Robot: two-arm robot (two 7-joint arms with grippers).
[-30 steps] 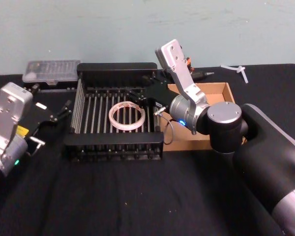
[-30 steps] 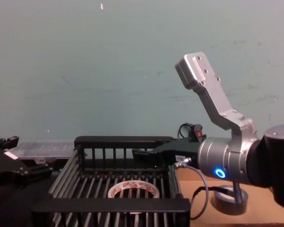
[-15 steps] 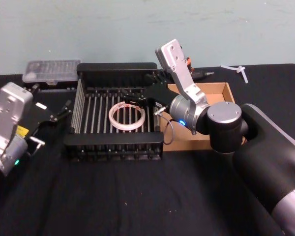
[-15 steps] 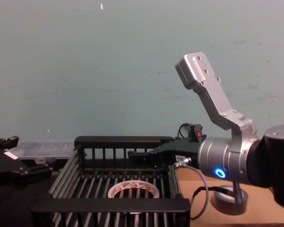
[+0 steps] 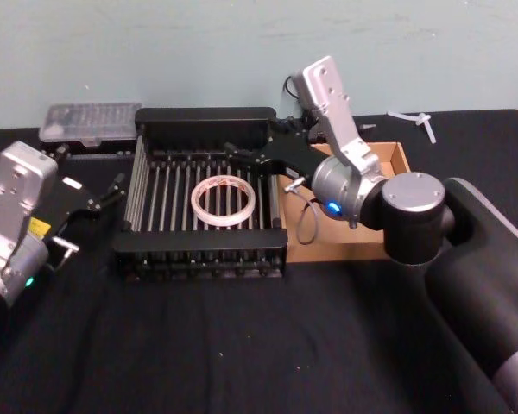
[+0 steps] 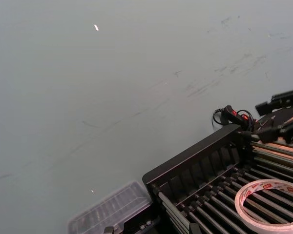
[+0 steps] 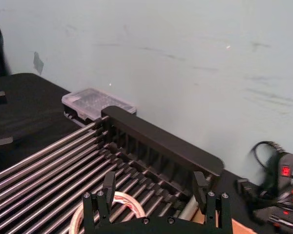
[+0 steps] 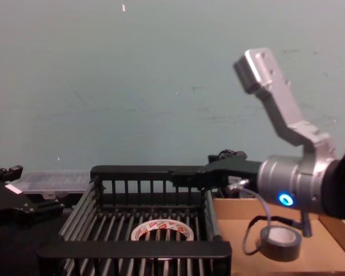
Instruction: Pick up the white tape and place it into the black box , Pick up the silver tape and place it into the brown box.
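the white tape [image 5: 224, 197] lies flat on the barred floor of the black box [image 5: 204, 126], about the middle of it, so that half of the job looks done to me. my right end effector [image 5: 244, 156] hangs above the box, over its far right part, just past the tape, fingers spread and gripping nothing; i judge it is there because it has let the tape go and has yet to clear the box. the silver tape [image 8: 280, 242] already stands in the brown box [image 8: 237, 210], which sits against the right wall of the black box, so little seems left to do. my left end effector [image 5: 114, 191] waits above the table just left of the black box, at its left wall; i cannot tell whether it is released or clenched.

the chest view gives me what the head view hides: the grey roll resting on the cardboard floor, which my own right arm covers from above. the head view in turn shows the whole ring and how it lies clear of every wall of the black box. my right wrist view shows the two fingers [image 7: 109, 184] parted over the bars with a bit of the ring below them.
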